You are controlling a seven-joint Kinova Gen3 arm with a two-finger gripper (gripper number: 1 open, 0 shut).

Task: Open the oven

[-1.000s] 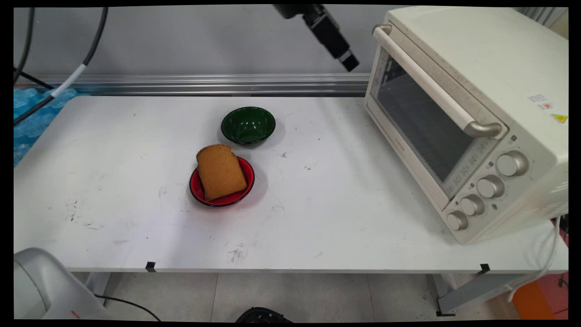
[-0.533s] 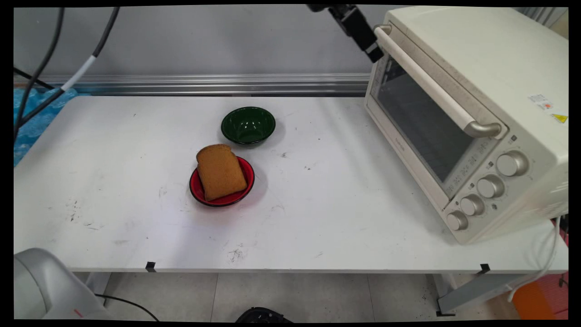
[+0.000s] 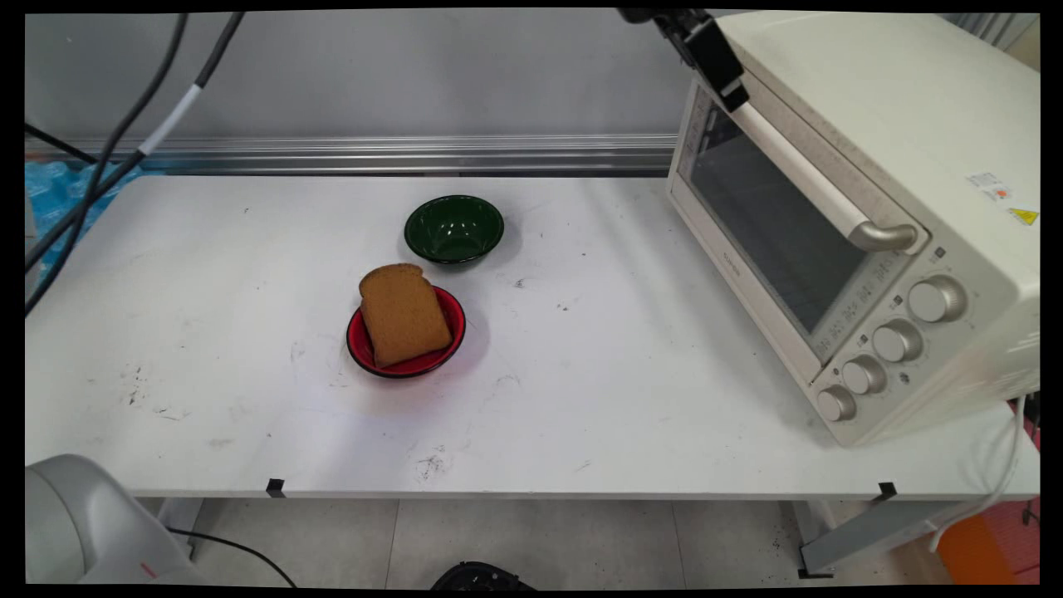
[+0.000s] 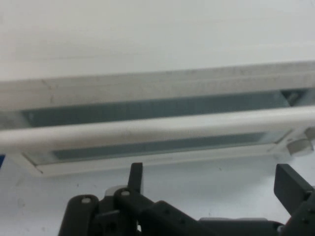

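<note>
The gripper (image 3: 724,79) hung at the top of the main view, over the far end of the oven's (image 3: 864,208) door handle (image 3: 810,178), either touching it or just above it (the main view did not settle which). In the hand view the fingers (image 4: 135,176) stood spread wide apart, one at the left and one at the right edge, with nothing between them; the pale handle bar (image 4: 157,129) ran across just beyond their tips, in front of the glass door (image 4: 147,105).

The oven stood on the right end of the counter (image 3: 249,415), its door shut and facing the counter's middle. Four round knobs (image 3: 893,340) ran along the panel at the near side of its front.

Near the middle of the counter sat a red bowl (image 3: 440,353) with a slice of brown bread (image 3: 404,314) lying across it, the crust end jutting past the rim toward the far edge. Just beyond it, toward the far edge, sat a dark green bowl (image 3: 454,228) (nothing showed inside it), close to the red one but apart from it. Both bowls were well apart from the oven and from the gripper.

Black cables (image 3: 124,141) hung over the far left corner of the counter.
</note>
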